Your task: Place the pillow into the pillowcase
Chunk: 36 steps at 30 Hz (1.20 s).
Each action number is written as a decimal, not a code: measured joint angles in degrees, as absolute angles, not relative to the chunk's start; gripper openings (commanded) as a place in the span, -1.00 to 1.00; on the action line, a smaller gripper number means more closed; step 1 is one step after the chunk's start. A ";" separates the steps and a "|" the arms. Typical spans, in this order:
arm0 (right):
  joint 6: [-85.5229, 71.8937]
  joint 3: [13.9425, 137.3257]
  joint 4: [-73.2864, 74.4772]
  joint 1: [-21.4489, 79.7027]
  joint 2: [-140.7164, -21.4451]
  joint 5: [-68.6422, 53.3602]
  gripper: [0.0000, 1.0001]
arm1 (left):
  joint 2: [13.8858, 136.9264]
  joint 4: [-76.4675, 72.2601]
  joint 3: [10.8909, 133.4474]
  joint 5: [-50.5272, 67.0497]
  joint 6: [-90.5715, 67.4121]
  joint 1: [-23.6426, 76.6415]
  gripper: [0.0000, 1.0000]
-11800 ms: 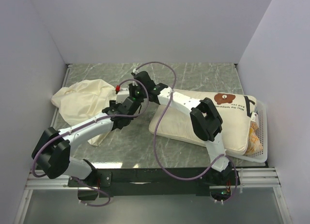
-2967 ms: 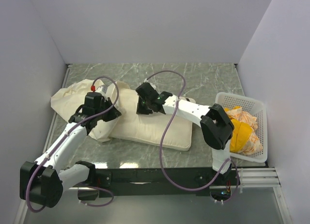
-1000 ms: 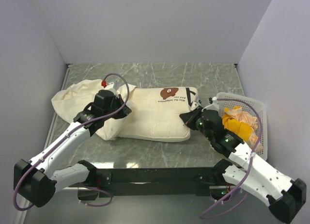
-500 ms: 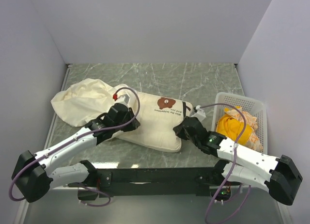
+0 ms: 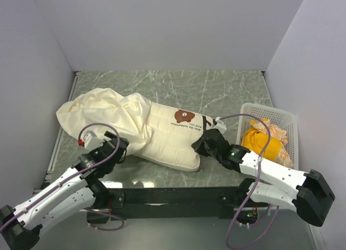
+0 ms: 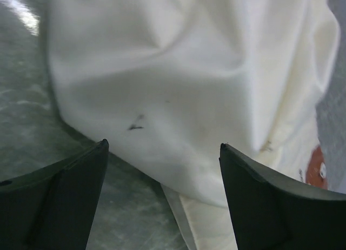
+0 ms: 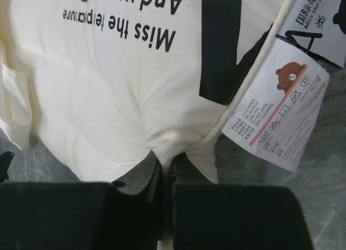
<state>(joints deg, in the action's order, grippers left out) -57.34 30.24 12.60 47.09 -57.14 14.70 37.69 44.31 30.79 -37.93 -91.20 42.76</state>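
My right fingers (image 7: 227, 217) pinch the puffy cream pillow (image 5: 173, 139) at its piped edge (bear print up); its other end lies under the limp, wrinkled pillowcase (image 5: 102, 114). My left fingers (image 6: 54, 206) gape empty beside that. Green veined tabletop (image 5: 227, 87), plain pale walls (image 5: 162, 28).

The pillow (image 5: 170, 139) is lying slantwise on the green marble table (image 5: 216, 90), its bear-face print and black band showing towards its right end. The pillowcase (image 5: 102, 117) is covering the pillow's left end in loose wrinkled folds and bunching out further to the pillow's left. The right gripper (image 5: 203, 144) is pressing against the pillow's near right corner, seemingly pinching the edge there. The left gripper (image 5: 111, 150) is hovering just off the pillow's near left side, pointing at the pillowcase fabric, its jaws too small to read from here. Right of the pillow, a white basket (image 5: 286, 123) is holding a crumpled yellow-orange cloth (image 5: 259, 142)
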 measured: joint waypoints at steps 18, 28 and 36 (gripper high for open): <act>-55.02 31.94 11.27 46.98 -62.13 11.16 -1.00 | 29.74 46.44 17.72 -39.55 -100.57 33.76 0.42; -54.46 31.94 11.99 46.98 -59.72 11.05 -1.00 | 36.97 24.21 16.86 -30.17 -81.84 27.27 -0.98; -52.82 35.44 16.84 46.46 -56.25 12.56 -1.00 | 60.27 14.92 33.30 -11.97 -63.70 36.58 -0.98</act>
<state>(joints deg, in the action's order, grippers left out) -52.82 35.44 16.84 46.46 -56.25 12.56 60.27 14.92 33.30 -11.97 -63.70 36.58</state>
